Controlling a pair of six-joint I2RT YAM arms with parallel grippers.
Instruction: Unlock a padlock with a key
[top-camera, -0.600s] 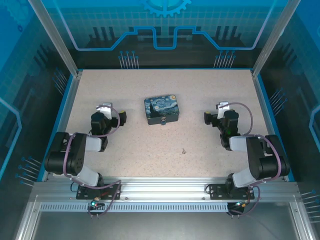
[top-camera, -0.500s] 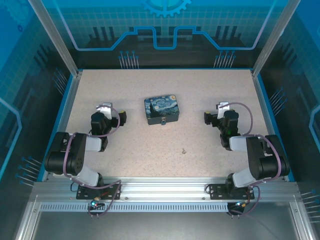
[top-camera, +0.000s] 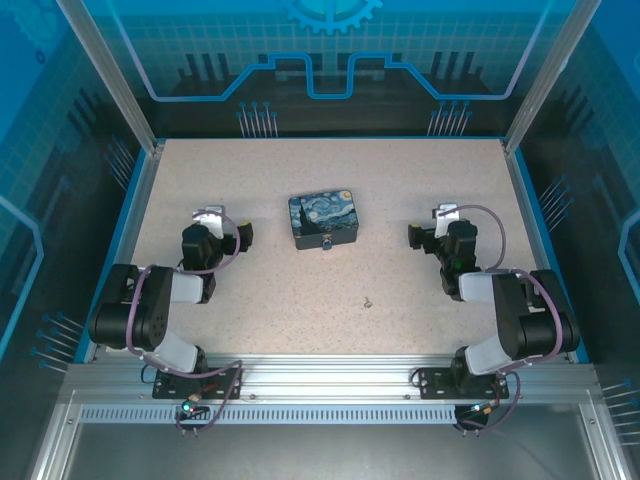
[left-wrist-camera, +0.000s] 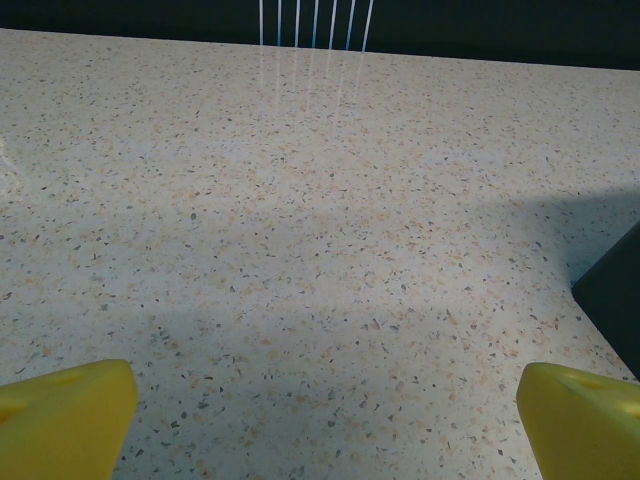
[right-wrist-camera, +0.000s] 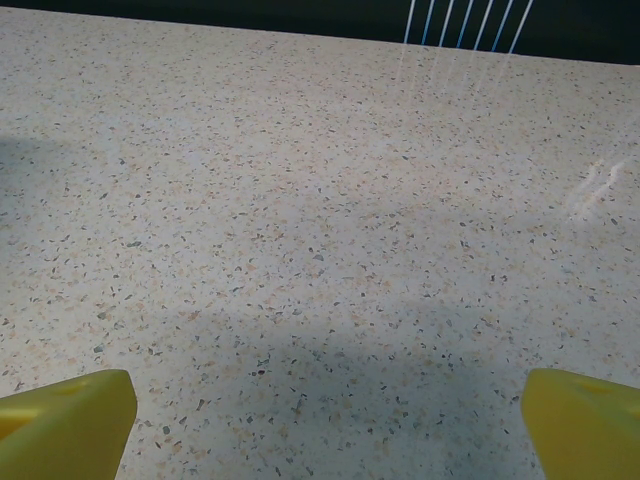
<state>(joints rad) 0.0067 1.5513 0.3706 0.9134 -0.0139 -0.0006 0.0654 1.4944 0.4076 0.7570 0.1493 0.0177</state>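
**Enclosure, one.** Blue translucent panels (top-camera: 330, 60) stood behind and to both sides, carried on aluminium posts (top-camera: 110, 80). An aluminium rail (top-camera: 330, 385) ran along the near edge.

**Bench, one.** The bench (top-camera: 400, 180) had a pale speckled top with a blue rim on the left, far and right edges. Most of its surface lay bare. There were wide open strips along the far edge, down both sides and across the middle between the arms.

**Arms, two.** The left arm (top-camera: 150, 305) and the right arm (top-camera: 515, 320) were folded low over their bases, one to each side, well clear of the items at centre.
- Left jaws: released. The yellow fingertips (left-wrist-camera: 65, 415) stood wide apart in the left wrist view, with only bare bench between them.
- Right jaws: released. The yellow fingertips (right-wrist-camera: 65, 420) were likewise spread in the right wrist view, over bare bench.

**Box, one.** The box (top-camera: 322, 217) was rectangular, with a blue-and-yellow swirling painting on its lid. It lay flat at mid-bench, slightly skewed, between the two arms and apart from both.

**Padlock, one.** The padlock (top-camera: 327, 243) was tiny and dark, and sat at the box's near edge. It was too small to tell whether it was fastened there or whether the shackle was closed.

**Key, one.** The key (top-camera: 368, 300) was a grey speck lying alone on open bench. It was nearer the rail than the box, apart from the padlock and somewhat toward the right arm.
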